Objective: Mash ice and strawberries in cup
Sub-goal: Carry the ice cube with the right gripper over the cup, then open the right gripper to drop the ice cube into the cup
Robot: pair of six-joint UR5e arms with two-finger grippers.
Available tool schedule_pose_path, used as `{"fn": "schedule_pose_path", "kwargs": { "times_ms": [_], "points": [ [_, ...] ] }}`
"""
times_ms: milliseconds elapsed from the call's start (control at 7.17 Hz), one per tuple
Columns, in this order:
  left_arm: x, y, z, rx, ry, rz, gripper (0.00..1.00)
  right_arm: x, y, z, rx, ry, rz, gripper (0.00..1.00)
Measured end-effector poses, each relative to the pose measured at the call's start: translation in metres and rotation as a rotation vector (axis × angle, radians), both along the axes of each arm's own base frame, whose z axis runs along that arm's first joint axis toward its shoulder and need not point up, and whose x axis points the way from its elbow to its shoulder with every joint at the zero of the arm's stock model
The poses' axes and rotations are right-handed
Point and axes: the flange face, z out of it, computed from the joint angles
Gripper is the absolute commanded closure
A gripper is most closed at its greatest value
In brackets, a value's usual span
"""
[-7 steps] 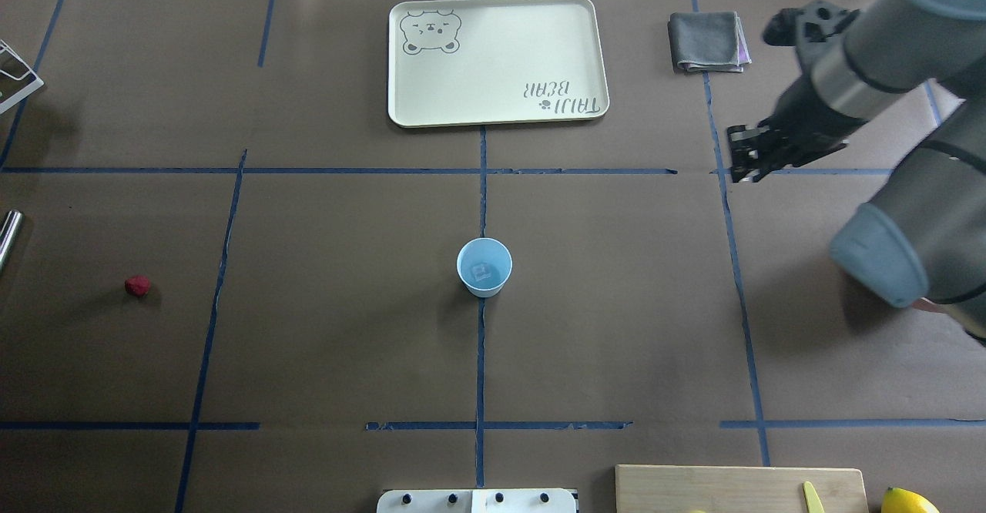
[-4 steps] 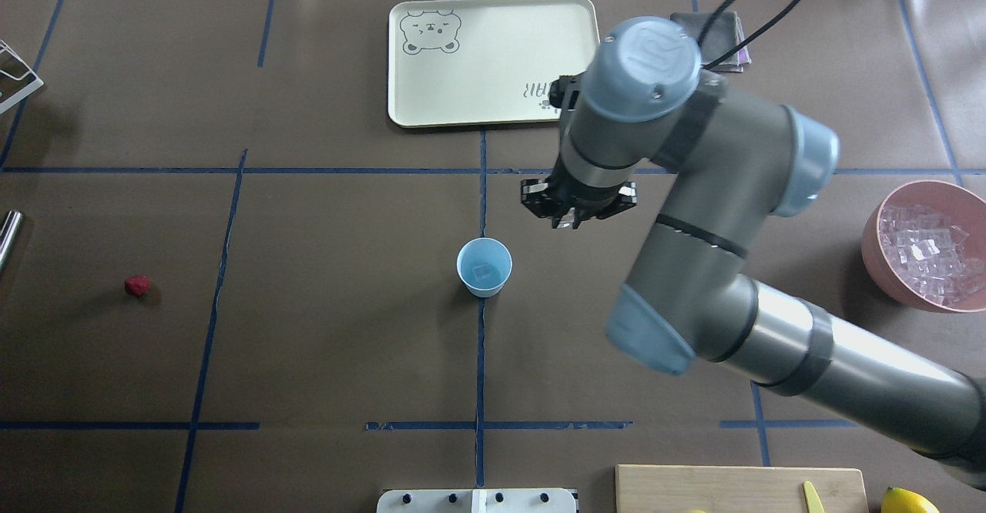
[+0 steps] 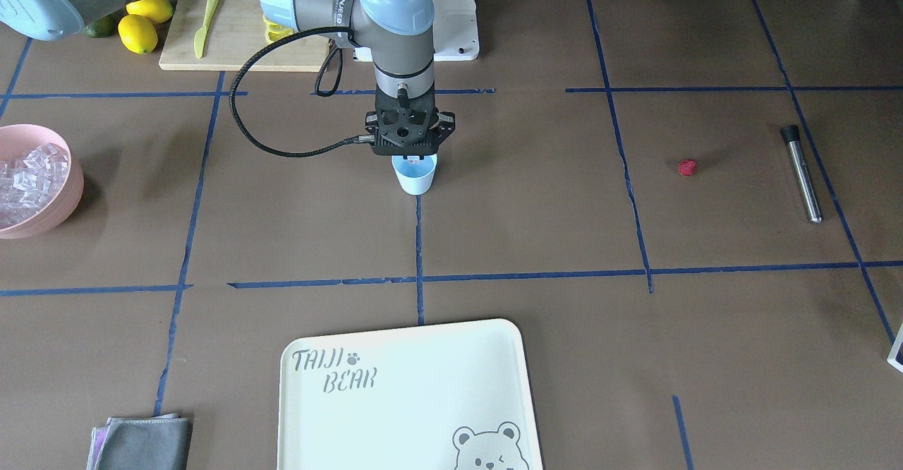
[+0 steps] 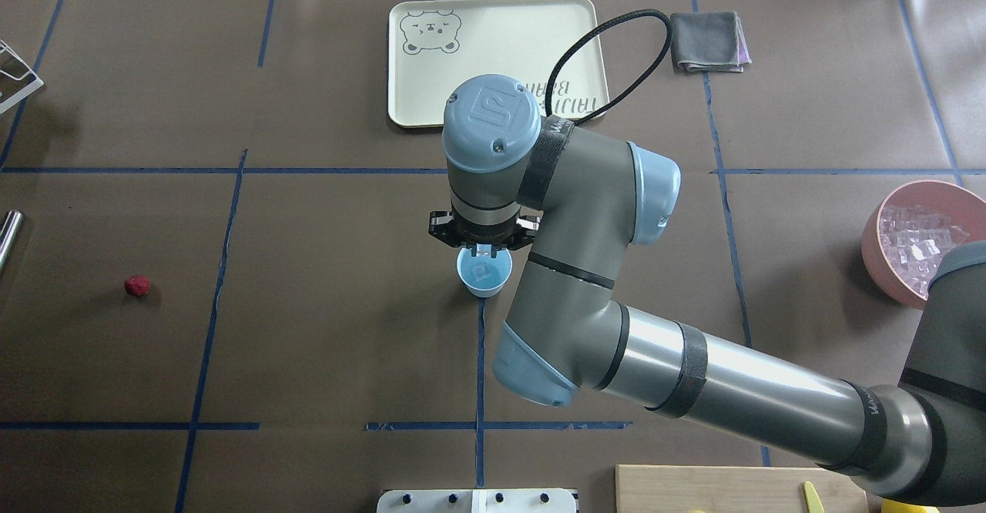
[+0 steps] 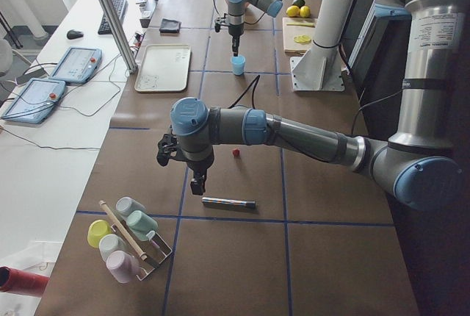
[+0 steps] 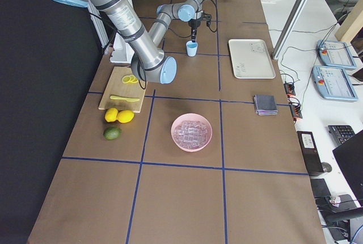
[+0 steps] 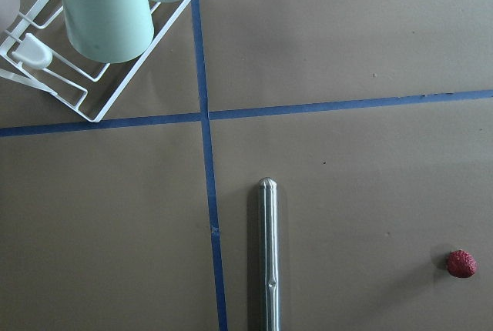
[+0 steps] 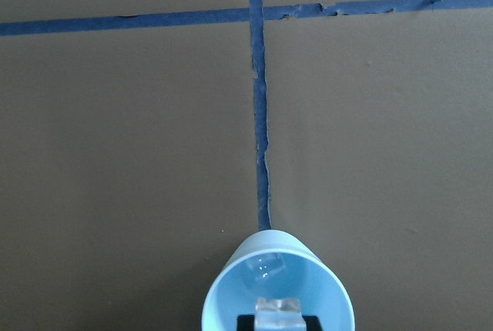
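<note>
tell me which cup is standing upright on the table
The pale blue cup under the right pincer; the pastel cups lie tilted in the wire rack at the table's left end.

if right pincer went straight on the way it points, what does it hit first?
The right pincer, gripping the held cube, points straight down over the cup mouth. It would probably enter the cup and meet the cube in the cup first. Its clearance from the rim is unclear.
</note>
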Motion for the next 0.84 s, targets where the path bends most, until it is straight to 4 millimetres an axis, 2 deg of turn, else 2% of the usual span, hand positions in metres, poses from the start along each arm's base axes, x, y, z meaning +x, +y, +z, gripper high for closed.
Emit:
{"fn": "schedule_pose_path", "kwargs": {
  "times_ms": [279, 418, 558, 836],
  "points": [
    [0.0000, -0.0003, 0.0013, -0.002, 0.000, 0.000, 0.00, -0.0029, 0.0010, 0.0006, -0.002, 0.002, -0.003, 0.96],
    [0.0000, -0.0003, 0.0016, -0.003, 0.000, 0.000, 0.00, -0.0032, 0.0012, 0.0002, -0.002, 0.002, -0.003, 0.90],
    [0.0000, -0.0003, 0.0017, -0.003, 0.000, 0.000, 0.00, -0.0032, 0.0015, -0.0001, -0.002, 0.001, -0.004, 0.90],
    [0.0001, -0.0004, 0.0028, -0.005, 0.001, 0.000, 0.00, -0.0021, 0.0024, -0.0025, 0.000, -0.004, -0.005, 0.78]
  ]
}}
